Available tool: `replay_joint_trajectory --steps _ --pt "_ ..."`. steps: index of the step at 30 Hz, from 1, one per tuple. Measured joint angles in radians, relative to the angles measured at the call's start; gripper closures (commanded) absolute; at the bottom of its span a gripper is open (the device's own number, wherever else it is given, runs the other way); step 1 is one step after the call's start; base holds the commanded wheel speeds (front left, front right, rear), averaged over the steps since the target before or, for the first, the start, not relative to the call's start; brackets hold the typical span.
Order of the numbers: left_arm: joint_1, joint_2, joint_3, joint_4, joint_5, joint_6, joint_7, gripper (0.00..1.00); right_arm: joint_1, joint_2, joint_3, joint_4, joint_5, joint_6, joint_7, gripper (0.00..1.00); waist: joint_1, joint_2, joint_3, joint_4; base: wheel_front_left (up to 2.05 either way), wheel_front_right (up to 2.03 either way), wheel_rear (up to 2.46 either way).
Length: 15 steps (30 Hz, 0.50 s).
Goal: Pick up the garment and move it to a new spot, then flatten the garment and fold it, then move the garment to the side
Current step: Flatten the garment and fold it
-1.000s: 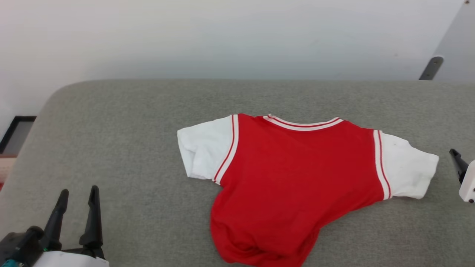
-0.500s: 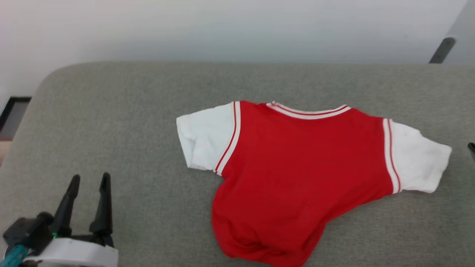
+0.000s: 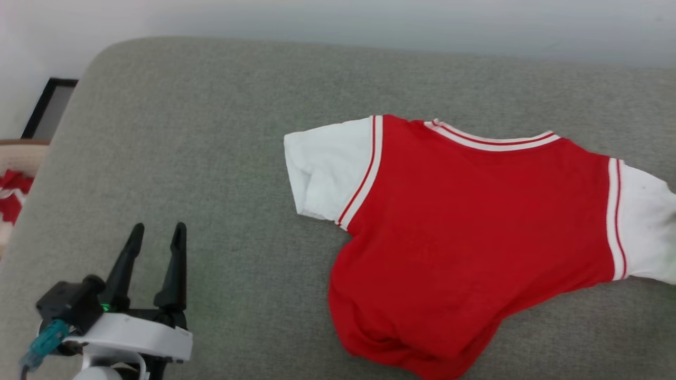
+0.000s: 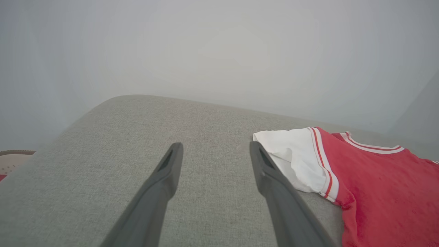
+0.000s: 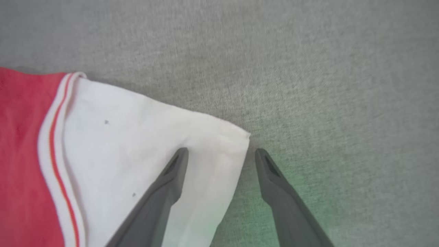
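Head cam panned, jersey (image 3: 465, 232) itself hasn't shifted: flat on the grey cushion (image 3: 211, 132), well right of my open left hand (image 3: 159, 227). Right hand (image 5: 221, 151) open, sleeve (image 5: 154, 137) hem between its fingers. Pickup not started.

- The garment (image 3: 465, 221) runs off the head view's right edge at one white sleeve (image 3: 647, 232), and off the bottom edge at its bunched hem.
- Its underside, lying against the grey cushion (image 3: 211, 132), is hidden.
- The left gripper (image 3: 159, 228) is cut off at the wrist by the bottom edge.
- A red-and-white cloth (image 3: 9, 192) is mostly cut off by the left edge, so what it is cannot be told.
- In the right wrist view, one finger of the right gripper (image 5: 221, 152) covers part of the sleeve; touching or apart, unclear.
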Motion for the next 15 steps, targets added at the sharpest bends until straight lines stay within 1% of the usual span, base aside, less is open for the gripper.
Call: replay_joint_trajectory --steps 1,2,3,6,8,15 --pt "-0.005 -0.001 -0.005 0.007 -0.001 0.0 -0.003 0.0 -0.009 -0.001 -0.005 0.021 -0.004 0.0 0.004 0.0 0.0 0.0 0.005 0.006 0.0 0.0 0.0" --pt "-0.009 -0.001 -0.01 0.011 -0.001 -0.001 -0.005 0.0 -0.019 -0.002 -0.016 0.047 -0.007 0.0 0.012 0.51 0.0 0.0 0.008 0.012 0.0 0.0 0.0" --pt "-0.012 0.0 -0.015 0.017 -0.001 -0.003 -0.007 0.0 -0.028 -0.006 -0.02 0.07 -0.024 0.0 0.017 1.0 0.0 0.0 0.012 0.018 0.0 0.0 0.0" --pt "-0.018 0.001 -0.022 0.03 -0.009 -0.004 -0.009 0.0 -0.057 -0.016 -0.017 0.102 -0.051 0.0 0.025 1.0 0.0 0.0 0.018 0.031 0.0 0.0 0.0" --pt "-0.02 0.004 -0.023 0.037 -0.011 -0.004 -0.012 0.0 -0.066 -0.015 -0.025 0.119 -0.062 0.0 0.008 1.0 0.0 0.0 0.018 0.033 0.0 0.0 0.0" --pt "-0.047 0.026 -0.023 0.046 -0.025 -0.005 -0.005 0.0 -0.083 0.007 -0.027 0.153 -0.082 0.0 -0.029 1.0 0.0 0.0001 0.005 0.017 0.0 0.0 0.0"
